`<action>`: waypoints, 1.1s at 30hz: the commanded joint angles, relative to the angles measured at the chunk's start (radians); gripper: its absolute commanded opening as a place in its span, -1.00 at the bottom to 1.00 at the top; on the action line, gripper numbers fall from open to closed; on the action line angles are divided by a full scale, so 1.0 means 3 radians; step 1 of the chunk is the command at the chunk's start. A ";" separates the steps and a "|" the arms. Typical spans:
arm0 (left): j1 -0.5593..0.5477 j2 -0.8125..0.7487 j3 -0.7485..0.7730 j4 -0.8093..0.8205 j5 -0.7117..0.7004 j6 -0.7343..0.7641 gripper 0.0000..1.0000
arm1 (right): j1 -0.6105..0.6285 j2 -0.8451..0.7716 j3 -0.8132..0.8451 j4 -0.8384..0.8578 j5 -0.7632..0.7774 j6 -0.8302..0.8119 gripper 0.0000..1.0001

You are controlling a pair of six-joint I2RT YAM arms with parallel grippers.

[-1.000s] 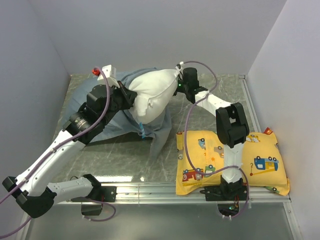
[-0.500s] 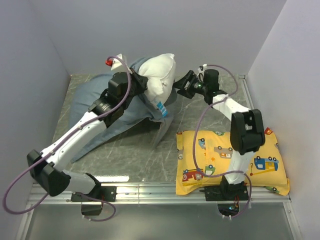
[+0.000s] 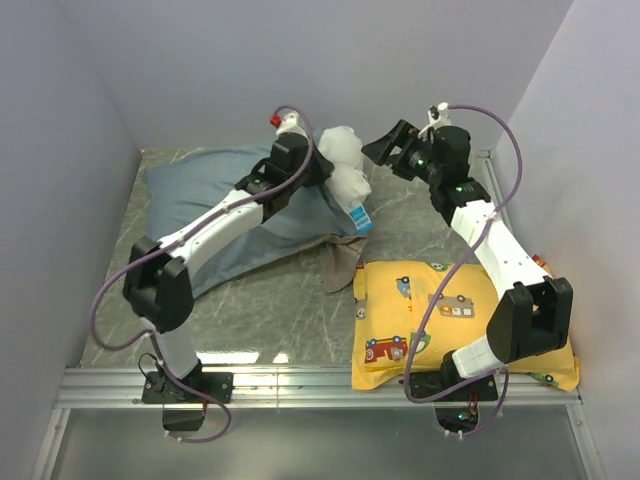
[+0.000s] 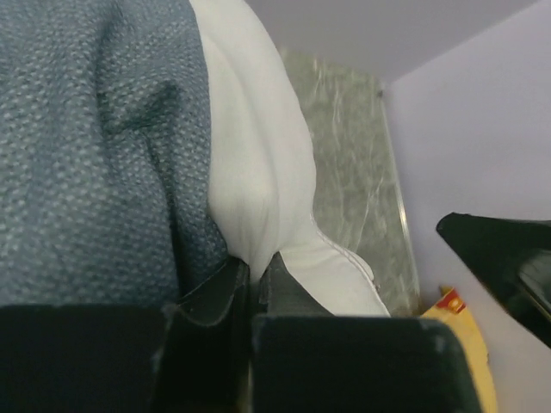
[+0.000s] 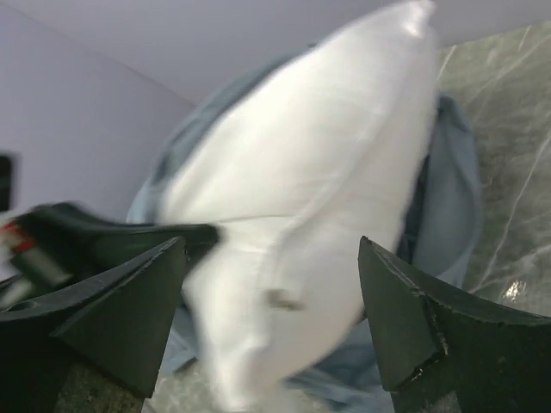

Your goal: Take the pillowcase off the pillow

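the right gripper (image 3: 385, 148) hangs with its jaws wide apart. straight ahead of it the white pillow (image 3: 345, 170) blocks the way across a narrow gap of air, and the left gripper (image 3: 322, 178) is clamped on the pillow's far side. below the right gripper lies bare table (image 3: 420, 215), and back toward its arm's base lies the yellow pillow (image 3: 470, 310). the pillowcase (image 3: 220, 205) is heaped under and behind the left gripper. the back wall (image 3: 330, 60) stands near beyond both.

top: we look down from the near side | wrists: close-up, facing each other | shared: pillow (image 3: 345, 170)
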 commanded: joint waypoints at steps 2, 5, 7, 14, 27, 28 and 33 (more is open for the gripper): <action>-0.0037 0.0171 0.0252 0.0397 0.0504 -0.0091 -0.78 | 0.0165 0.0000 -0.0239 -0.0091 0.0192 -0.0303 0.78; -0.0037 0.0152 0.0226 0.0397 0.0524 -0.0091 -0.32 | 0.0227 0.0117 -0.0336 -0.0065 0.0264 -0.0339 0.79; -0.0032 0.0106 0.0216 0.0402 0.0494 -0.0060 -0.04 | 0.0232 0.0214 -0.0382 -0.0009 0.0279 -0.0334 0.79; -0.0037 -0.0272 0.0175 0.0005 0.0153 0.0057 0.48 | 0.0293 0.0455 -0.0378 0.0083 0.0284 -0.0339 0.80; -0.0037 -0.0217 0.0160 -0.1188 -0.0795 0.0558 0.59 | 0.0477 0.0721 -0.0270 0.0032 0.0433 -0.0513 0.50; -0.0037 -0.0151 0.0125 -0.1183 -0.0739 0.0579 0.56 | 0.0477 0.0741 -0.0245 0.0027 0.0423 -0.0518 0.39; -0.0042 -0.0053 0.0114 -0.1193 -0.0662 0.0666 0.46 | 0.0477 0.0787 -0.0183 -0.0055 0.0453 -0.0564 -0.41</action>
